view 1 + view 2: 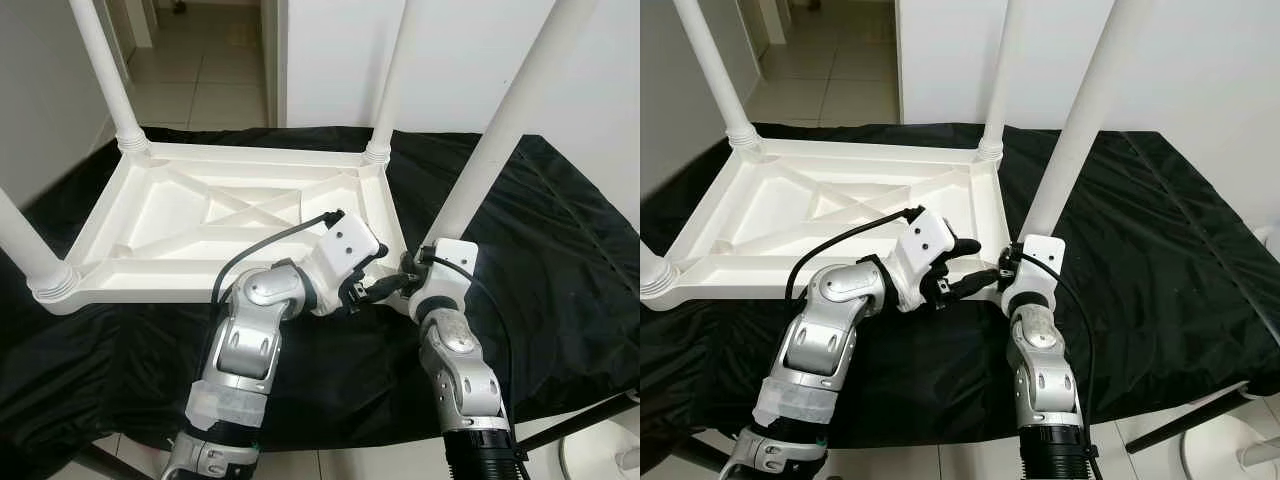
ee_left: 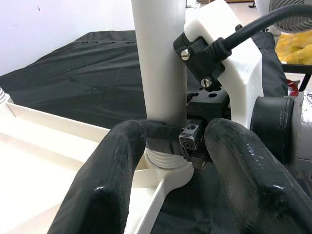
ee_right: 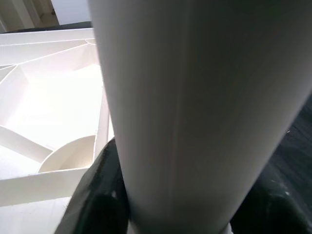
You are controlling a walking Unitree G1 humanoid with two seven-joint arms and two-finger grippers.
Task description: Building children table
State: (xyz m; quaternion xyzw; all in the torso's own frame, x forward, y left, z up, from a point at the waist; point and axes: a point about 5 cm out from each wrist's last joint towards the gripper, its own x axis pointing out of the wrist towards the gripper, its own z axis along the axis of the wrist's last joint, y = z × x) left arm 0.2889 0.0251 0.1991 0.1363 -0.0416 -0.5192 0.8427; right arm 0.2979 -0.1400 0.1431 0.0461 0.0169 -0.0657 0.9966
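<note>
Jaws: right gripper (image 1: 408, 272) clamped on near-right leg (image 1: 500, 125) just above its socket, left gripper (image 2: 168, 161) spread wide around same base; upturned tabletop (image 1: 180, 215) on black-draped counter (image 1: 560, 260), 12 o'clock; light, rigid, slick plastic, best gripped low by threaded collar.

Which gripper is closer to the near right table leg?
Right. The right gripper is closed around the leg just above its socket. The left gripper reaches in from the left, its fingers open beside the base.
</note>
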